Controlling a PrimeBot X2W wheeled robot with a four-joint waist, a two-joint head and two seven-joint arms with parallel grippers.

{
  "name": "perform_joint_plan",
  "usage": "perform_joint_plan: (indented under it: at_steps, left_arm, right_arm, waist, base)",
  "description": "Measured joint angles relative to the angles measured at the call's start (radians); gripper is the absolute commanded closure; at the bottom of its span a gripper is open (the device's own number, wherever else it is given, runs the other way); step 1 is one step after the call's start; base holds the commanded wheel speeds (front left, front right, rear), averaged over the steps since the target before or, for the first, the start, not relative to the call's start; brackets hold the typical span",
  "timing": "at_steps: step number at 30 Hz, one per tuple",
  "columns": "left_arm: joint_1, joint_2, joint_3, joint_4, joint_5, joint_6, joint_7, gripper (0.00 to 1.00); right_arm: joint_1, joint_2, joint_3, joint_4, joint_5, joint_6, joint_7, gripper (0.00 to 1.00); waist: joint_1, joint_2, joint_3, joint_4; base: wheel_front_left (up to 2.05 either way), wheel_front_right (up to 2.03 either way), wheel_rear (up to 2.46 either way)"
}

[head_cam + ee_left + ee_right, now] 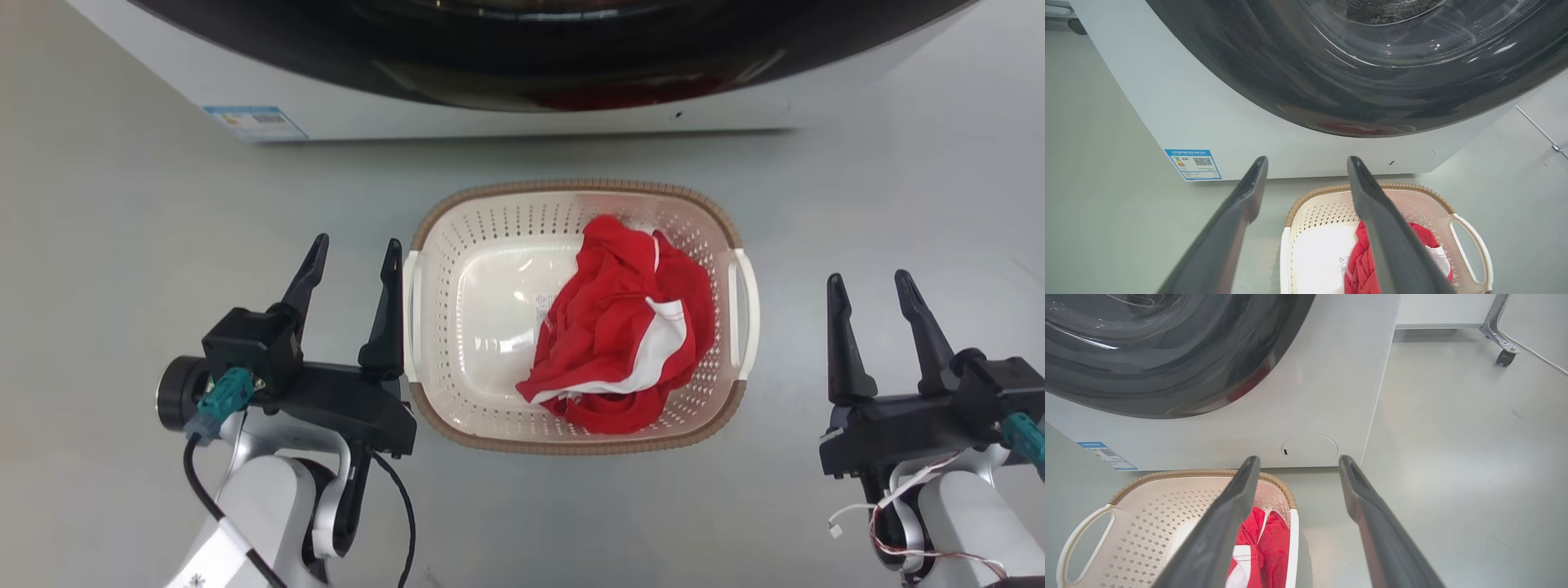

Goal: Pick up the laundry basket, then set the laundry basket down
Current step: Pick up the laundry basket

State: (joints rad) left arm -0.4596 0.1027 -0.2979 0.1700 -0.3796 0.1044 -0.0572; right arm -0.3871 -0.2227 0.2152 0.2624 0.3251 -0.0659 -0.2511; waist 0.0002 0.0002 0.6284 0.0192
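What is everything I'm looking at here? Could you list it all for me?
laundry basket: one, cream-white with a brown rim, on the floor in front of the washer
garment: one, red with white trim, crumpled in the basket's right half
washer: one, white with a dark round door, behind the basket
label: one, blue and white, low on the washer's front at the left
wheeled leg: one, grey metal, far off to the washer's right
floor: grey, under everything
left hand: one, black, open, close beside the basket's left handle
right hand: one, black, open, well clear of the basket's right side
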Motion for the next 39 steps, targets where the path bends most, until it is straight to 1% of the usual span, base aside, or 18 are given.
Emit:
perform_joint_plan:
  at_steps: [8,12,17,21,26,28,39]
  left_arm:
    - [-0.06,-0.012,-0.004,0.057,-0.009,-0.015,0.003,0.0]
    - [-0.086,-0.016,-0.002,0.106,-0.03,-0.019,0.003,0.0]
    - [-0.103,-0.017,-0.005,0.192,-0.035,-0.035,0.002,0.0]
    - [-0.118,-0.018,0.0,0.259,-0.047,-0.044,0.002,0.0]
    - [-0.159,-0.027,0.001,0.347,-0.059,-0.062,0.003,0.0]
    - [-0.176,-0.029,0.009,0.375,-0.067,-0.062,0.003,0.0]
    - [-0.301,-0.036,0.028,0.542,-0.115,-0.115,0.049,0.0]
  right_arm:
    - [-0.057,0.009,0.002,0.026,0.004,0.004,0.002,0.0]
    - [-0.08,0.024,0.008,0.054,0.008,0.007,0.003,0.0]
    - [-0.12,0.046,0.02,0.11,0.019,0.023,0.003,0.0]
    - [-0.151,0.073,0.03,0.162,0.029,0.031,0.004,0.0]
    - [-0.186,0.081,0.03,0.234,0.045,0.041,0.004,0.0]
    - [-0.204,0.087,0.034,0.26,0.045,0.049,0.005,0.0]
    - [-0.329,0.111,0.047,0.407,0.056,0.075,0.023,0.0]
  waist:
    - [-0.0001,0.0,0.1,0.006]
    - [-0.0001,0.0,0.144,0.008]
    - [-0.0001,-0.0001,0.186,0.007]
    - [-0.0001,-0.0001,0.206,-0.003]
    - [-0.0001,-0.0001,0.221,-0.017]
    - [-0.0001,-0.0001,0.225,-0.023]
    - [-0.0002,-0.0001,0.246,-0.041]
  base:
    - [0.0,0.0,0.0]
    - [0.0,0.0,0.0]
    - [0.0,0.0,0.0]
    - [0.0,0.0,0.0]
    - [0.0,0.0,0.0]
    - [0.0,0.0,0.0]
    - [0.0,0.0,0.0]
